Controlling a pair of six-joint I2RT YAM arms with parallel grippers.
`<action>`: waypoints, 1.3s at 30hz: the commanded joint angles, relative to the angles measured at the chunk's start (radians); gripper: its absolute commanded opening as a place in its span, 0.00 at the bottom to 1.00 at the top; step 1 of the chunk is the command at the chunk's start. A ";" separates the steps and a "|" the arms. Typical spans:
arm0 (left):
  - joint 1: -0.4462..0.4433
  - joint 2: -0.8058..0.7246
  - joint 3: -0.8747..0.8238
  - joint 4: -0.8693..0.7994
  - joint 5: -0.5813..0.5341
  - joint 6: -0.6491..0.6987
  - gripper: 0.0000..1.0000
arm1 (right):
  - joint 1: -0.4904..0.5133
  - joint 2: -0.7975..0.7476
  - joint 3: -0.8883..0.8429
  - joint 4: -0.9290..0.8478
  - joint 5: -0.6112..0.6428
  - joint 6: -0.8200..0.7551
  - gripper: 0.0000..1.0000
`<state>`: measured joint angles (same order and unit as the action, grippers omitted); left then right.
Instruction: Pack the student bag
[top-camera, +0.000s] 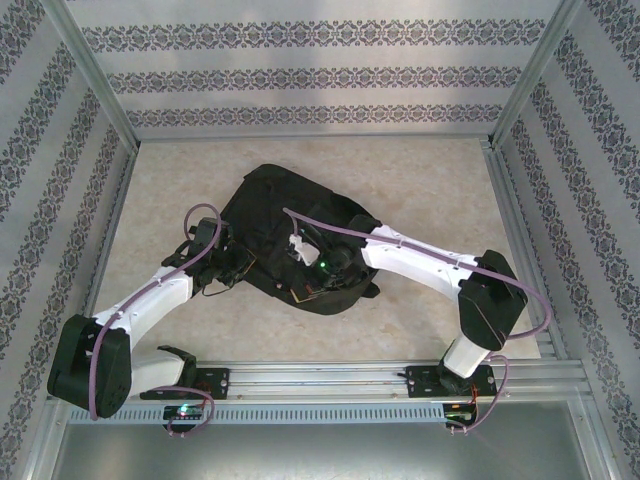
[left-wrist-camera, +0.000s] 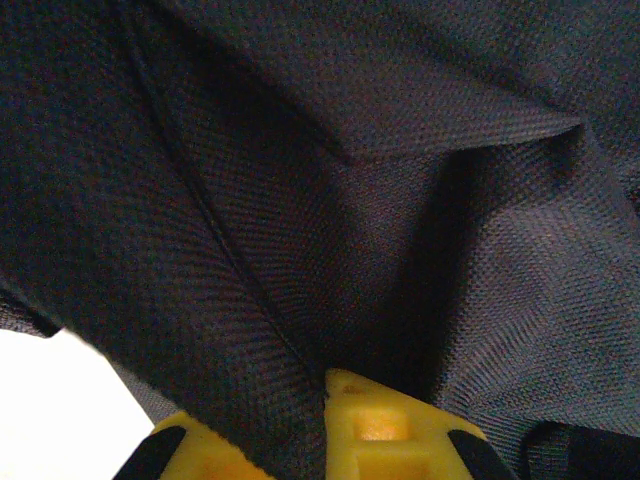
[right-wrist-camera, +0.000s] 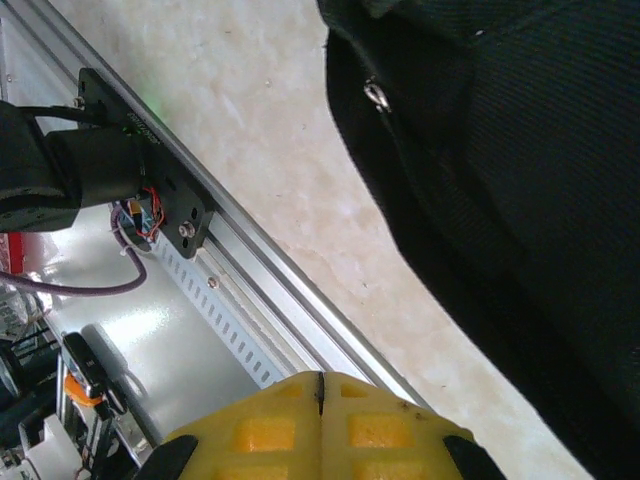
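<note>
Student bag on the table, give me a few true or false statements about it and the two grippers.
1. The student bag lies on the table. True.
2. The right gripper is wide open. False: its fingers are pressed together with nothing between them.
3. The left gripper has bag fabric between its fingers. True.
4. The student bag is red. False: it is black.
5. A metal zip pull shows on the bag in the right wrist view. True.

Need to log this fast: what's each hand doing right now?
Left hand: closed on a fold of the student bag.
Right hand: closed, holding nothing.
</note>
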<state>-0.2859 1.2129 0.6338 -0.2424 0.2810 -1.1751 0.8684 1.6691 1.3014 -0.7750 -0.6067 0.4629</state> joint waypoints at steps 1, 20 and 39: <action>0.014 -0.002 0.005 -0.002 -0.028 0.035 0.00 | -0.009 0.005 0.030 -0.024 0.013 -0.027 0.15; 0.013 -0.005 0.015 -0.002 -0.013 0.038 0.00 | 0.023 0.247 0.231 -0.058 0.102 -0.091 0.31; 0.014 0.010 0.006 0.026 0.000 0.026 0.00 | 0.066 0.317 0.220 0.004 0.107 -0.095 0.00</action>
<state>-0.2855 1.2213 0.6338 -0.2424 0.2749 -1.1599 0.9257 1.9648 1.4994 -0.7578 -0.4877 0.3668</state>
